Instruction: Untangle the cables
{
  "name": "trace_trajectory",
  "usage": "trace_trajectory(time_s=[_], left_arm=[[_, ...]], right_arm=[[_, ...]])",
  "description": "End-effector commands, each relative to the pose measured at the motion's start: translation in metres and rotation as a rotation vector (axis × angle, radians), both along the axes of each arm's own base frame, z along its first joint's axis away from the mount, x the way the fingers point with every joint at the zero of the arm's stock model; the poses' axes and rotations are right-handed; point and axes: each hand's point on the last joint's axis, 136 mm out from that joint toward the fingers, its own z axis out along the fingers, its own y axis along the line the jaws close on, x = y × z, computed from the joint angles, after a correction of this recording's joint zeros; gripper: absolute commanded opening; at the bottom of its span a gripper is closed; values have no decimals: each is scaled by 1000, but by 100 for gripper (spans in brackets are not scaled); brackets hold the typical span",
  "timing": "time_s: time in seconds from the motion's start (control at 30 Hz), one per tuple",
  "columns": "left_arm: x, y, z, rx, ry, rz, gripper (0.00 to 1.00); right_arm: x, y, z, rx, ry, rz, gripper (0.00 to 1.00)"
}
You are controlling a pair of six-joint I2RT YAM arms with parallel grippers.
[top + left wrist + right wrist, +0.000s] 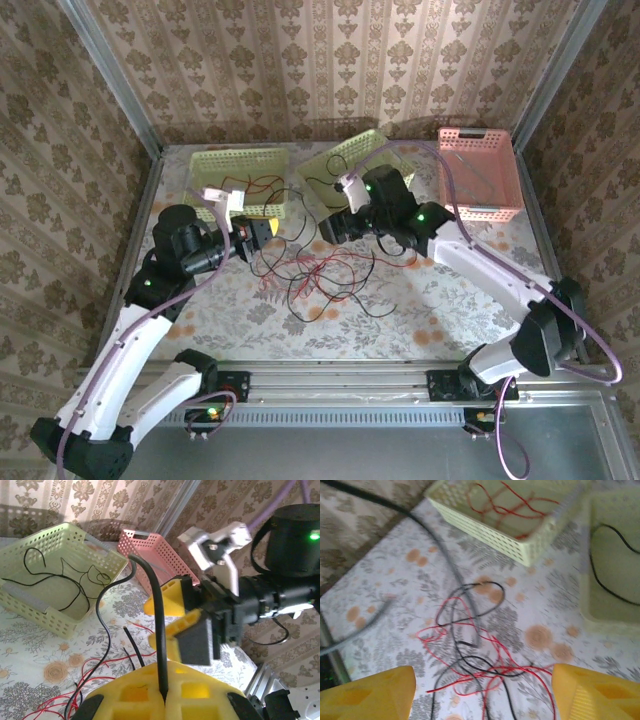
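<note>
**Top view:** the left gripper (258, 232) has its jaws closed on one black strand of the cables (310, 275). These lie tangled, red and black, at the middle of the bench (430, 320). The right gripper (335, 225) hangs just beyond them, toward the far edge.

**Left wrist view:** the left gripper (162, 680) pinches the black strand, which rises from between its jaws. The right gripper (167, 616) is empty, jaws apart.

**Right wrist view:** the right gripper (482, 695) has its jaws spread wide, holding nothing, above the cables (470, 650).

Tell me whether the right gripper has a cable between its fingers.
No: the right gripper stands open, its yellow fingers wide apart, and the red and black cables lie loose on the table below.
</note>
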Motion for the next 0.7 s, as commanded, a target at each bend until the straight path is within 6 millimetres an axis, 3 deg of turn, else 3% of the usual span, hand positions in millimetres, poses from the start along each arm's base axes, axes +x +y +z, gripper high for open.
trace_trajectory(time_s=[0.0, 0.13, 0.3, 0.4, 0.47, 0.53, 0.67], left_arm=[[-11, -2, 26, -15, -90, -51, 0], [-16, 2, 33, -21, -105, -40, 0], [-22, 9, 35, -5, -121, -16, 0], [-23, 13, 32, 12, -123, 6, 0], [-21, 18, 28, 28, -122, 38, 0], [-20, 21, 27, 24, -130, 54, 0], [-10, 29, 20, 26, -122, 113, 0]], right_arm=[[8, 12, -11, 12, -41, 60, 74], [19, 34, -20, 44, 0, 98, 71], [28, 57, -40, 64, 89, 138, 58], [28, 62, -47, 71, 121, 140, 36], [30, 59, -44, 72, 113, 114, 16], [31, 54, -34, 80, 75, 87, 2], [32, 39, 0, 99, -7, 21, 0]])
